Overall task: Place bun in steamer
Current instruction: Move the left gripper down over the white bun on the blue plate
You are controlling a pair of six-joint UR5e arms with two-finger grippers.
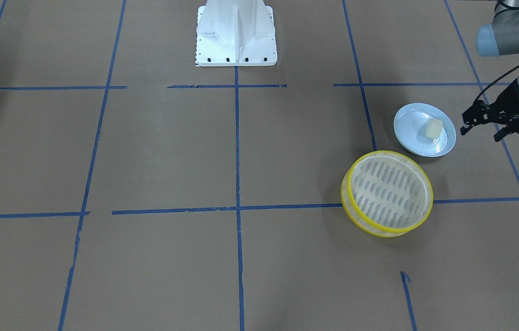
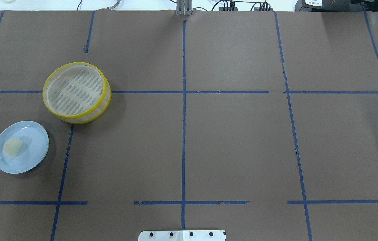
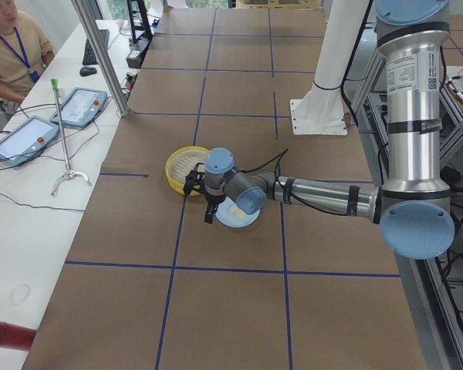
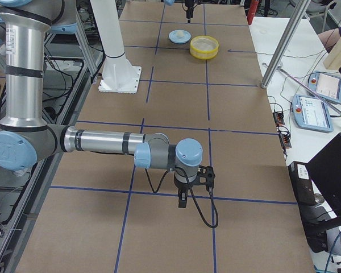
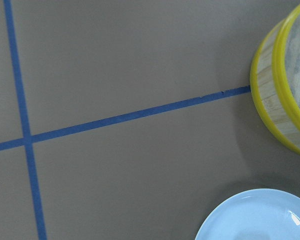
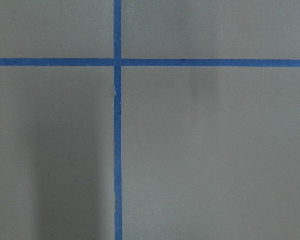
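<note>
Blue tape (image 2: 183, 134) grids brown paper (image 2: 235, 144) under the steamer (image 2: 107, 97), beside a white desk (image 3: 15, 254).

Bun and steamer, both near the table's left edge.
Cream-white bun (image 2: 12, 147) lies on a pale blue plate (image 2: 31, 140). Yellow-rimmed steamer (image 2: 75, 90) stands upright, slotted floor exposed, apart from the plate, toward the far edge.
</note>
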